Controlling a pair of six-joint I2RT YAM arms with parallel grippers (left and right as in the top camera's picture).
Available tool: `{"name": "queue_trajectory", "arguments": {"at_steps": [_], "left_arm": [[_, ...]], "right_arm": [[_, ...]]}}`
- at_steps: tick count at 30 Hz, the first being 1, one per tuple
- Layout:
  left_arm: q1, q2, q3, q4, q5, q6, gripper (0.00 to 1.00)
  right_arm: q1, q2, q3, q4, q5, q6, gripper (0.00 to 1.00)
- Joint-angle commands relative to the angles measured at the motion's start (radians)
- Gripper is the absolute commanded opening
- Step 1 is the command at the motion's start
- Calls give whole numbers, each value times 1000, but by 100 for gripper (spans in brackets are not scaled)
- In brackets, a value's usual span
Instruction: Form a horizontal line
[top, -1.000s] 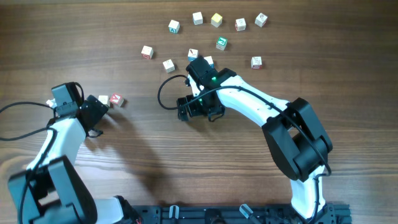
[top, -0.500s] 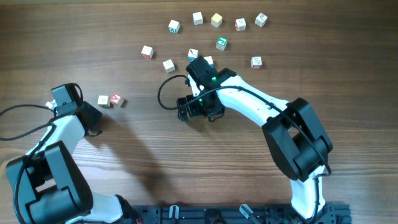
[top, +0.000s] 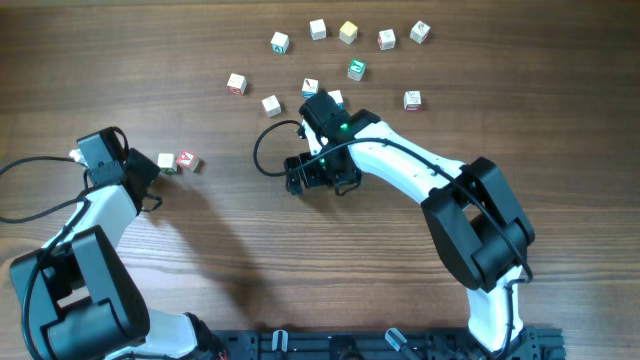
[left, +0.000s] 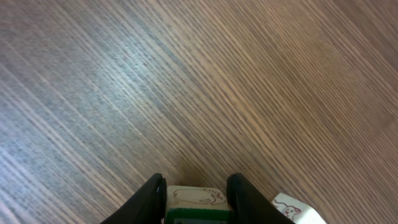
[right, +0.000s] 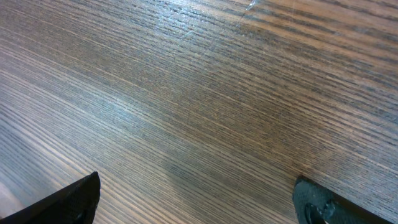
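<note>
**Left claw clamped on the end cube of a two-cube row; right claw wide apart over bare table**

At the near left of the table (top: 300, 270), the left claw (left: 196, 182) is closed around the end cube (left: 194, 196). One finger presses flush against each side. The cube's top face is cream with a faint line drawing, and a green face shows at its near edge. The cube sits flat on the wood.

Just past the claw's right finger lies a red-marked cube (left: 292, 208). Only a corner of it shows in the wrist view. From overhead these two cubes form a short row (top: 176, 161) that runs left to right. They lie just beside each other, and the red-printed top is the right-hand one. No other cube joins the row, which lies well apart from everything else.

Nearer the middle of the table, the right claw (right: 196, 205) hangs with its fingers spread to the edges of its own camera view. Only wood grain shows between them. A black cable (top: 262, 152) loops out to its left.

Beyond the right arm lie the loose cubes (top: 271, 105), eleven singles in all, each apart from the others. Four lie close behind the right arm's wrist. One with a green top (top: 356, 69) lies a little farther back, and another lies off to the right (top: 412, 100). Five more curve in a loose arc along the far edge, among them a yellow-topped cube (top: 348, 32).
</note>
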Motion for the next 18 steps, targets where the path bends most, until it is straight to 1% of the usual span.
{"name": "queue_trajectory", "arguments": {"at_steps": [1, 7, 13, 18], "left_arm": [[5, 9, -2, 8, 34, 28, 32], [4, 9, -2, 76, 39, 84, 32], [4, 10, -2, 130, 86, 167, 31], [4, 16, -2, 130, 141, 286, 31]], "right_arm": [[-2, 3, -5, 5, 37, -2, 100], [-2, 3, -5, 5, 37, -3, 100], [-2, 3, -5, 13, 41, -2, 100], [-2, 3, -5, 25, 41, -2, 100]]}}
